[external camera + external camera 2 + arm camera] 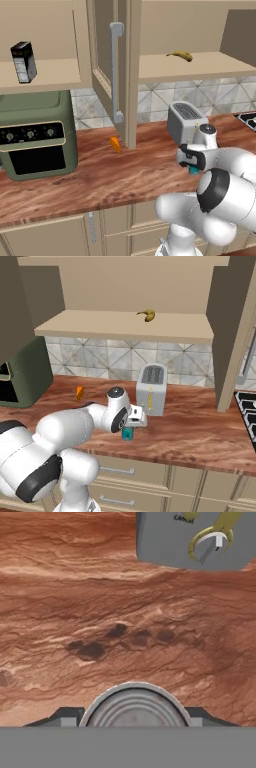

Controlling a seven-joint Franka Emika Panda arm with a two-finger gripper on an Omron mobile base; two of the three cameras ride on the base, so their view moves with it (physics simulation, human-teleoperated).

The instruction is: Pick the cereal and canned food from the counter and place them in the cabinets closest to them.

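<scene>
The cereal point(23, 61), a black box with a white side panel, stands upright on the shelf of the left wall cabinet point(45, 80). The teal canned food point(193, 170) point(128, 434) is at the counter point(115, 180) in front of the toaster. My gripper point(192, 166) point(129, 428) points straight down over it. In the hand view the can's grey top point(135, 708) fills the space between my gripper point(135, 721) fingers, and both fingertips point(64, 717) press against its sides. Whether the can still rests on the wood I cannot tell.
A silver toaster point(185, 120) point(151, 388) stands just behind the can. A banana point(180, 55) point(146, 315) lies on the right cabinet shelf point(125, 328). An orange wedge point(115, 144), a green toaster oven point(35, 135), an open cabinet door point(107, 70) and a stove point(248, 406) are also here.
</scene>
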